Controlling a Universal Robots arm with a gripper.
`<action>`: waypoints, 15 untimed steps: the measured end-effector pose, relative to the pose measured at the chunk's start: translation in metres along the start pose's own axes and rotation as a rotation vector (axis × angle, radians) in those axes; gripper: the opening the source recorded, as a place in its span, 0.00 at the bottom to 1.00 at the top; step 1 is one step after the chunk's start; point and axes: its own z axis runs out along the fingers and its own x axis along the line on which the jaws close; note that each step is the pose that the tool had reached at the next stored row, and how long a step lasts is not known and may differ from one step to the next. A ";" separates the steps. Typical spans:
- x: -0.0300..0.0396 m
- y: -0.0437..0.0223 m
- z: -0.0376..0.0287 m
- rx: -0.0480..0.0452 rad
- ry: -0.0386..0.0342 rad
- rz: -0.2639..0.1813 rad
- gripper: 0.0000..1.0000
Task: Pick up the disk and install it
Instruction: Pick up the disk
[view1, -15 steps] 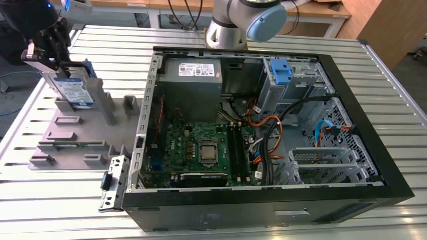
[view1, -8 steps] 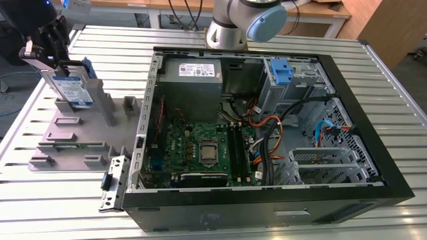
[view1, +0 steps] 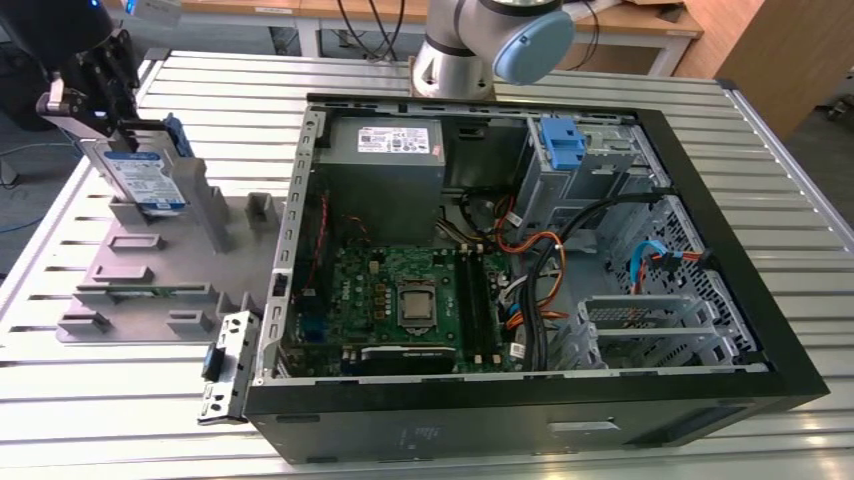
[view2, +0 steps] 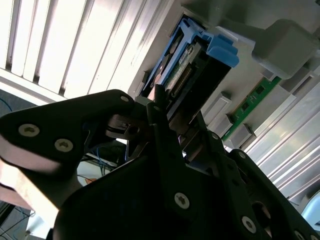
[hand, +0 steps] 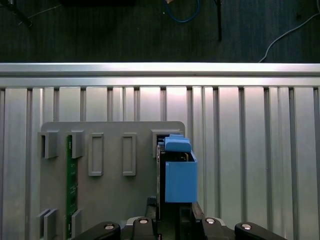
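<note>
At the exterior view's left, the gripper (view1: 127, 128) hangs over the far left corner of the table (view1: 747, 130), right at the top edge of the disk (view1: 144, 175). The disk stands on edge, upright, in a slot of a grey holder plate (view1: 160, 290) that lies flat on the table. Its label faces the camera and its blue carrier frame shows along the edges.

In the first wrist view, the gripper (hand: 172, 215) straddles the near end of the disk (hand: 180, 180), one side of it against each face. The second wrist view shows the same closeness, with the gripper (view2: 177, 125) reaching up to the connector end of the disk (view2: 192, 60). It is clamped on the disk. I cannot tell whether the disk's lower edge has left its slot. A green memory strip (hand: 71, 190) sits in another slot of the plate.

Further right lies the open computer case (view1: 747, 370) with the grey power-supply box (view1: 384, 140) at its back and the green motherboard (view1: 400, 295) below. Right of those stands the grey drive cage (view1: 601, 170) with its blue latch tab (view1: 562, 142), well apart from the disk.

By my reading, the task is at its start. The gripper has reached the disk, the pick-up is at most just begun, and the carry to the case and the install are not yet done.
</note>
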 end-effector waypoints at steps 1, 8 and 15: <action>0.0000 0.0000 0.0000 0.0000 0.0001 0.000 0.35; -0.0001 0.0001 -0.0018 -0.0004 0.0008 0.000 0.35; -0.0005 0.0003 -0.0118 -0.0001 0.0005 0.000 0.35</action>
